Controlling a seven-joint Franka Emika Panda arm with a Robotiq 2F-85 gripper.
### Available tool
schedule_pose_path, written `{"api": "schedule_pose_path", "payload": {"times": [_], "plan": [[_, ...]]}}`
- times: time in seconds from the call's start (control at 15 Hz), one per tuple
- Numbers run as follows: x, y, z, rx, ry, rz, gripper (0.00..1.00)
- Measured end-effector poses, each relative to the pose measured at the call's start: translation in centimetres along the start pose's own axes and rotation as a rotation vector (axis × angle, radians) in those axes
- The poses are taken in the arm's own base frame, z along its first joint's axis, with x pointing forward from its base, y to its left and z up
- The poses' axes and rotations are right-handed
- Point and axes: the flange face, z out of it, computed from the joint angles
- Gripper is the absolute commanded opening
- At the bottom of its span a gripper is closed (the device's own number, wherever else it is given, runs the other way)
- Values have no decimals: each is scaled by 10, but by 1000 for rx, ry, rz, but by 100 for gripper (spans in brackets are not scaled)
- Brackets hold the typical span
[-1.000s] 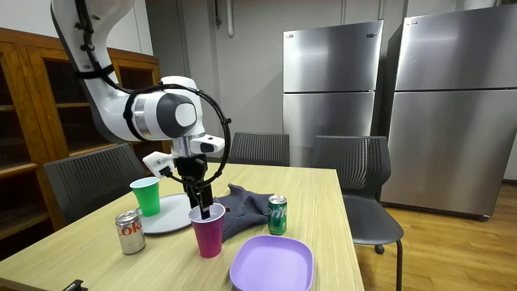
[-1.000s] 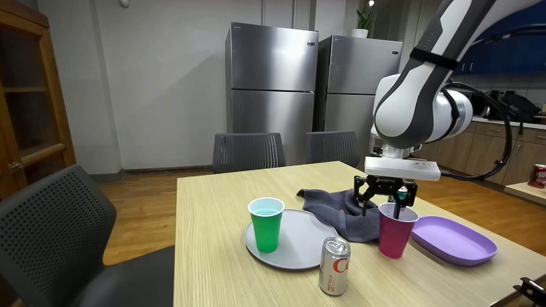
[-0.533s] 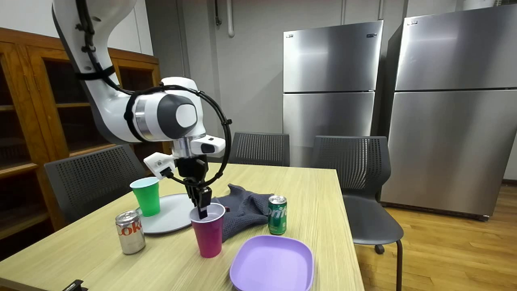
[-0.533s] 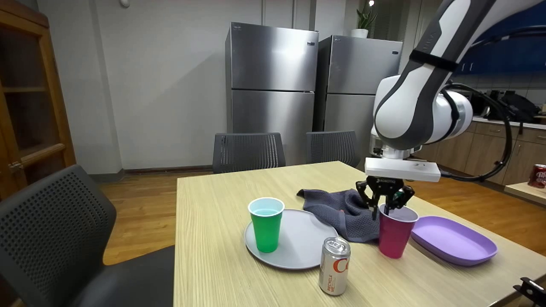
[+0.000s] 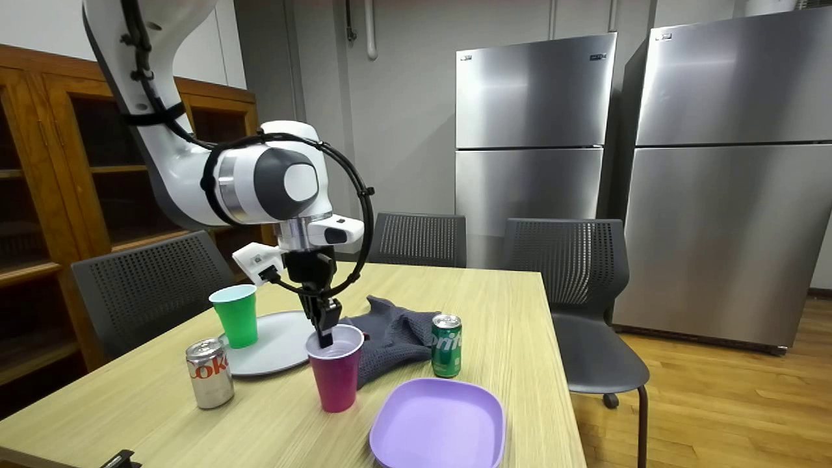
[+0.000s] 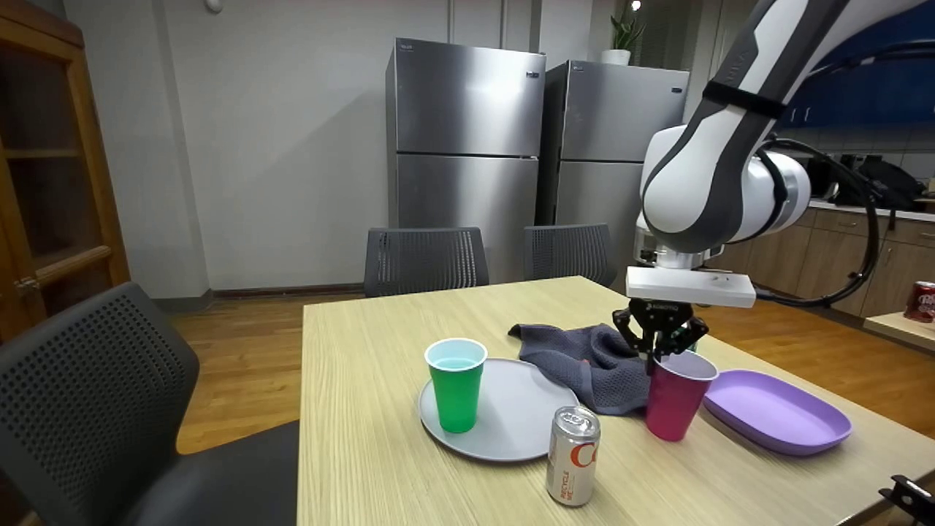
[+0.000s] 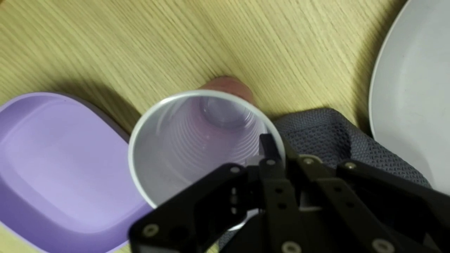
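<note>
A magenta cup with a pale inside (image 5: pixel 336 383) stands on the table, seen also in the wrist view as a cup (image 7: pixel 211 137) viewed from above. My gripper (image 6: pixel 652 362) is shut on its wall at the rim, on the side toward the grey plate. In the wrist view one finger (image 7: pixel 270 146) lies inside the cup, and the other presses from outside, partly hidden by the rim. The cup leans slightly. Beside it lies a dark grey cloth (image 5: pixel 393 335), close to the outer finger. A purple plate (image 6: pixel 774 409) sits on the cup's far side from the cloth.
A green cup (image 6: pixel 456 394) stands on a round grey plate (image 6: pixel 522 409). A silver Coke can (image 5: pixel 209 374) is near that plate, and a green Sprite can (image 5: pixel 446 348) stands by the cloth. Dark chairs (image 5: pixel 564 260) surround the table (image 5: pixel 494 312).
The jaws came together from wide apart onto the cup's wall. The cup has shifted and tipped very slightly, and the hand is a touch higher than half a second ago.
</note>
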Motion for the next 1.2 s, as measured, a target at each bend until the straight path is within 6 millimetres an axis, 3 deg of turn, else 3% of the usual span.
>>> {"api": "schedule_pose_path", "payload": {"times": [0.27, 0.67, 1.2], "plan": [[0, -2, -9, -5, -9, -12, 1], [13, -15, -46, 14, 21, -32, 1], [19, -66, -78, 34, 43, -110, 1]]}}
